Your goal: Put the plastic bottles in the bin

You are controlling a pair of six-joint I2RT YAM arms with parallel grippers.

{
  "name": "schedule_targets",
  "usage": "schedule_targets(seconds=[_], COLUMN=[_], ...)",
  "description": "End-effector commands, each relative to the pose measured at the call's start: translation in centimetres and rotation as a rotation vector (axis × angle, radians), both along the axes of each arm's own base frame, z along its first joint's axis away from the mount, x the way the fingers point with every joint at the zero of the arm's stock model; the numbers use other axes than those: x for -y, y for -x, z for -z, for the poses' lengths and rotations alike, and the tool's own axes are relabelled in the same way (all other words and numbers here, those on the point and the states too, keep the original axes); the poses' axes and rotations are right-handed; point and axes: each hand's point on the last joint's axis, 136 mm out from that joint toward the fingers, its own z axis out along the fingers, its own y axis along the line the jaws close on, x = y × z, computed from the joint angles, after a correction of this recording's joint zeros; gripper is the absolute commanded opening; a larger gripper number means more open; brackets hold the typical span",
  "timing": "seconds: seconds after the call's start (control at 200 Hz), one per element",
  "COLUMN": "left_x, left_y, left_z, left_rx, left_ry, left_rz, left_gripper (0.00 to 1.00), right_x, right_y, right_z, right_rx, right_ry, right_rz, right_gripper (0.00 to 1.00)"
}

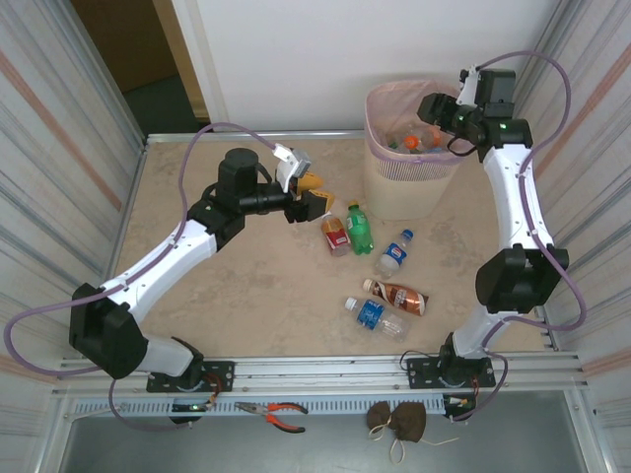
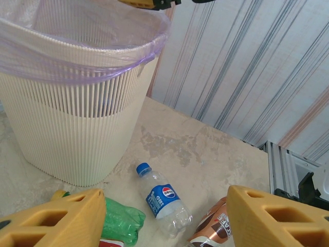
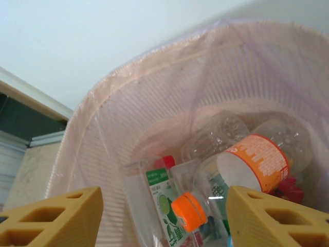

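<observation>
The beige bin (image 1: pixel 409 187), lined with a pink bag, stands at the back right of the table. My right gripper (image 1: pixel 434 116) hangs open over its mouth with nothing between its fingers. Below it, inside the bin (image 3: pixel 128 118), lie several plastic bottles, among them one with an orange cap and label (image 3: pixel 247 167) and a green-labelled one (image 3: pixel 164 200). My left gripper (image 1: pixel 319 194) is open and empty, above and left of the bottles on the table. Ahead of it lie a green bottle (image 2: pixel 121 221), a blue-labelled clear bottle (image 2: pixel 162 198) and a brown bottle (image 2: pixel 212 229).
A red-labelled bottle (image 1: pixel 335 235) lies beside the green bottle (image 1: pixel 359 229), and another blue-labelled bottle (image 1: pixel 375 315) lies nearer the front. Red-handled pliers (image 1: pixel 276 412) and a brown pouch (image 1: pixel 399 422) rest on the front rail. Striped walls close in both sides.
</observation>
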Motion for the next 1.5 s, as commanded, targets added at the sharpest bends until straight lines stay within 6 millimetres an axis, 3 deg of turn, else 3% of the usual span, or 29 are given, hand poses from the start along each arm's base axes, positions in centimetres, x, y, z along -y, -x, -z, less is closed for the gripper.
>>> schedule_targets(seconds=[0.0, 0.22, 0.431, 0.591, 0.772, 0.797, 0.827, 1.142, 1.253, 1.498], left_x=[-0.5, -0.5, -0.4, 0.0, 0.7, 0.7, 0.5, -1.7, -1.7, -1.1], left_y=[0.4, 0.4, 0.0, -0.7, -2.7, -3.1, -3.7, -8.4, -8.7, -8.6], left_z=[-1.5, -1.4, 0.1, 3.6, 6.9, 7.2, 7.8, 14.4, 17.0, 20.3], left_rx=[0.041, 0.038, 0.015, -0.019, -0.19, -0.216, -0.256, -0.67, -0.789, -0.893], left_ry=[0.014, 0.013, -0.026, -0.145, -0.204, -0.206, -0.21, -0.184, -0.263, -0.408], left_rz=[0.0, 0.003, -0.005, -0.035, -0.133, -0.162, -0.209, -0.662, -0.765, -0.923], left_gripper=[0.63, 0.63, 0.63, 0.62, 0.6, 0.59, 0.59, 0.61, 0.64, 0.72], right_x=[0.4, 0.6, -0.3, -0.6, -0.2, 0.0, 0.1, 2.1, 2.8, 3.8], right_y=[0.7, 0.8, 1.8, 3.1, 5.0, 5.3, 5.6, 9.4, 10.4, 11.4], right_z=[-1.0, 0.8, 0.7, -0.7, -2.8, -3.3, -2.2, -4.8, -5.2, -5.6], right_rx=[0.013, -0.041, -0.05, -0.029, 0.018, 0.03, 0.005, 0.08, 0.096, 0.11], right_ry=[0.085, 0.136, 0.119, 0.101, 0.096, 0.096, 0.094, 0.081, 0.08, 0.074], right_rz=[0.005, 0.002, -0.029, -0.035, -0.015, -0.01, -0.008, 0.056, 0.073, 0.094], right_gripper=[0.59, 0.46, 0.44, 0.44, 0.44, 0.44, 0.44, 0.44, 0.45, 0.45])
